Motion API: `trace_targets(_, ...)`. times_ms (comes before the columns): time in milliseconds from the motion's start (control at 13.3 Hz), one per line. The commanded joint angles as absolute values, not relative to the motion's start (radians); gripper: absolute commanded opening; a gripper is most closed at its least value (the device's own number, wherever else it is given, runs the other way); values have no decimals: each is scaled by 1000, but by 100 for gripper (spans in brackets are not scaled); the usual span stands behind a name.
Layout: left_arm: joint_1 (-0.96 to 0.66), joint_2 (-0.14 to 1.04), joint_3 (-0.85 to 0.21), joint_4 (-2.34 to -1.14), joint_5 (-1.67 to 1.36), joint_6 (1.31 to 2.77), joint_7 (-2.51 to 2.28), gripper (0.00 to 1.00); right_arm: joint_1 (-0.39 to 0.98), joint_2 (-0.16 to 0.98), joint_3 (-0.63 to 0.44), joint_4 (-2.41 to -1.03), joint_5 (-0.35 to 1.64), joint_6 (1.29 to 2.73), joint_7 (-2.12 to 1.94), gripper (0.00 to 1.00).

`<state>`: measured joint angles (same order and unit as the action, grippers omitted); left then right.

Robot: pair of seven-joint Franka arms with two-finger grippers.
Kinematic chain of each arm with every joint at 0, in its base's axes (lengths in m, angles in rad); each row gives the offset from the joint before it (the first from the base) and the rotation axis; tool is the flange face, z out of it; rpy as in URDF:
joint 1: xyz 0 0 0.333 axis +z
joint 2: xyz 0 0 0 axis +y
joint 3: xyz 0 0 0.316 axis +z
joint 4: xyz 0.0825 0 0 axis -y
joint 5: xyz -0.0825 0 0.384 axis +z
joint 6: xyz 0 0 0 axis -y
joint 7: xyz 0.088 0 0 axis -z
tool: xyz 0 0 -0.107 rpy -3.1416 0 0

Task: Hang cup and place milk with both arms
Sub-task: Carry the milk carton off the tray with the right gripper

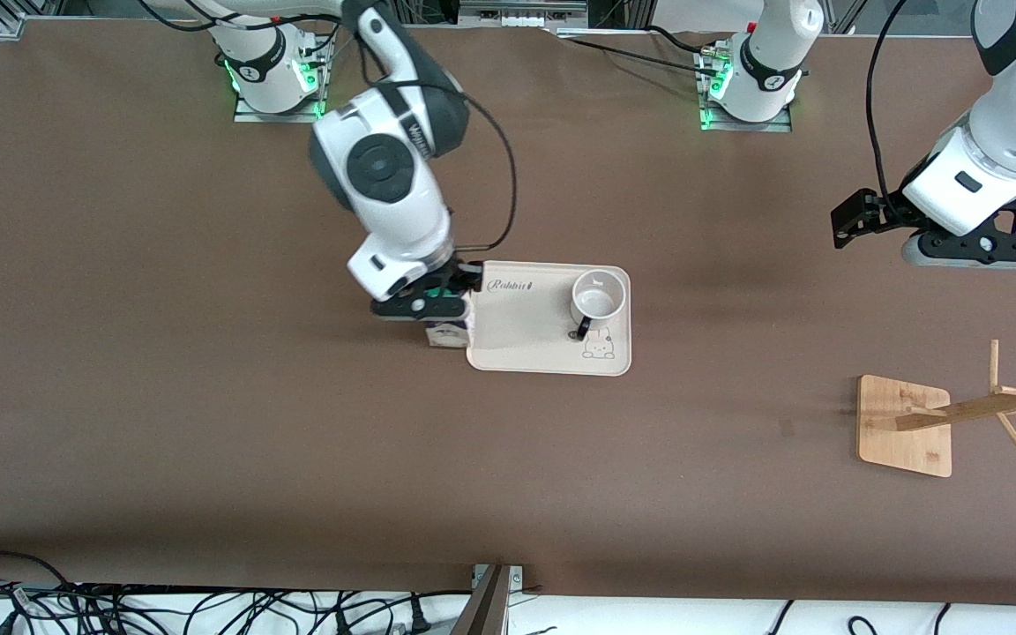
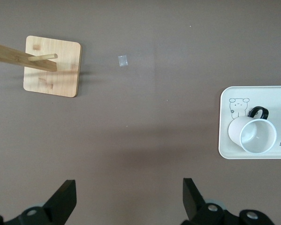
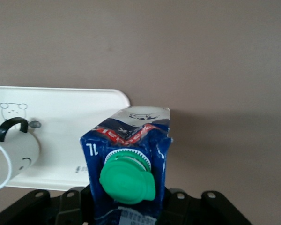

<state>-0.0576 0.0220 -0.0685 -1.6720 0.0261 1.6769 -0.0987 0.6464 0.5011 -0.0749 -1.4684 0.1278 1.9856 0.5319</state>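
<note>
Gripping the milk (image 3: 126,164), right gripper (image 1: 437,304) sat low at the tray (image 1: 543,353) edge toward the right arm's end of the table, jaws closed tight on the carton's sides. Carton looked upright, long axis vertical, green cap (image 3: 127,182) facing the wrist cam; whether lifted or resting on table: couldn't tell. Seemed just off the tray, beside its edge, not on it. Key relation for next move, as a judgement: tray lay directly beside the carton, toward the left arm's end, so only a short sideways carry w/ carton kept vertical would be needed to set it down there. Cup (image 1: 598,300) stood upright on the same tray at the end toward the left arm, mouth up, black handle (image 1: 582,330) pointing toward the front cam. Left gripper (image 1: 931,234) hung in the air over bare table (image 1: 208,423) near its own end, jaws spread wide, holding nothing, waiting. Wooden rack (image 1: 905,428) stood nearer the front cam than that gripper, well apart from the cup, pegs free. Left arm clearly the closer one to rack, right arm to cup; cup not yet hung.
</note>
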Motion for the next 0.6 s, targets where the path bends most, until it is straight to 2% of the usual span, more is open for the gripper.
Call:
trace_targets(0,-58,38,-72,-1637,20,1652,-109,100,531,465,-64,-1471,192,1919,334,35)
trace_targets(300,-58,38,-72,-1637,20,1652,-109,100,356,454,-69,-1479,202,1861,99,35)
trace_targets(525,-61,38,-75,-1637,20,1651,-110,100,292,451,-80,-1485,201,1830,40,35)
